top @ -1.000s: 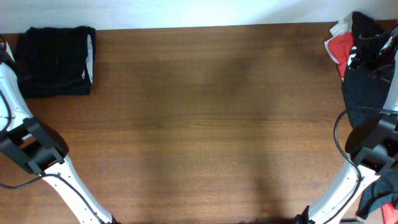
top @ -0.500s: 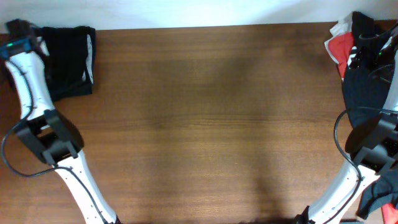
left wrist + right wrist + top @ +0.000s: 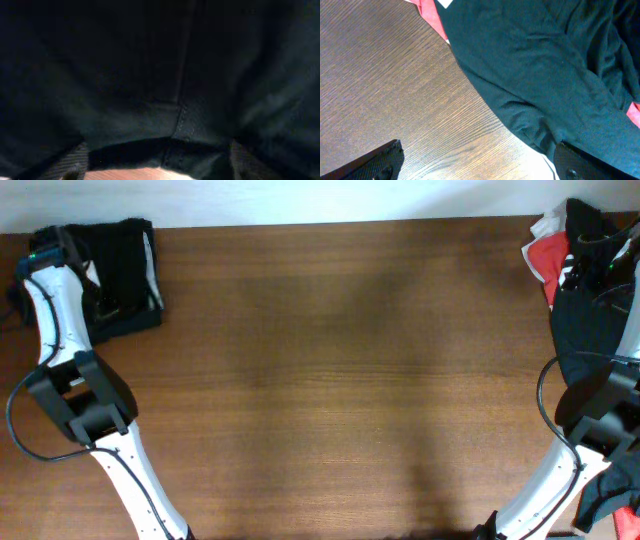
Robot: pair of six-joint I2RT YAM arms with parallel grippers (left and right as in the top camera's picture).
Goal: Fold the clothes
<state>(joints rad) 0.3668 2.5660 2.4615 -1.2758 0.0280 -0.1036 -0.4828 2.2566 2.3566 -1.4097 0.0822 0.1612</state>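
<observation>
Left pincer (image 3: 160,162) wide, right up against folded black garment (image 3: 125,270) at tabletop (image 3: 340,380) 10 o'clock. Right pincer (image 3: 477,165) wide, high over navy piece (image 3: 545,75); red-and-white piece (image 3: 548,255) at 2 o'clock.

The tabletop (image 3: 340,380) is a brown wood-grain surface. In the overhead view the grain runs left to right, and the surface fills nearly the whole frame. Soft darker bands cross the middle area between the far edge and the near edge. Beyond the far edge lies a plain white strip (image 3: 300,198), spanning from the far-left corner to the far-right corner. In the right wrist view, the tabletop (image 3: 380,75) shows fine diagonal grain with a pale sheen.
</observation>
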